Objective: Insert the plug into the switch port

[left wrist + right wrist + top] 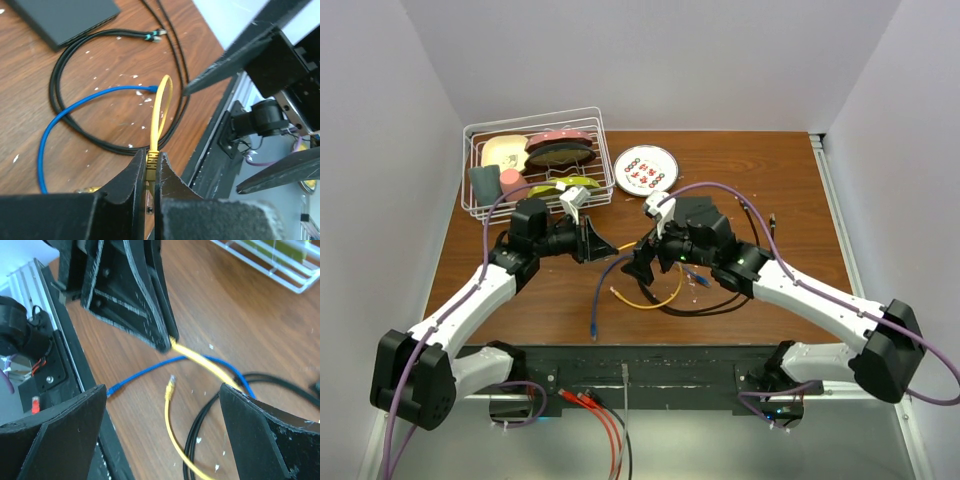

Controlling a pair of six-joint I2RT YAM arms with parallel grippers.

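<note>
On the brown table [790, 200], the flat black switch [65, 20] is shown lying well apart from the left gripper [601, 244]. Its row of sockets cannot be made out, and the insertion is judged not yet begun. The right gripper [162, 389] is held spread wide and empty above the blue cable [145, 372]. The plug [151, 161] of the yellow cable [161, 100] is pinched tight between the left fingers [135, 175], yet to be carried to the switch port.
</note>
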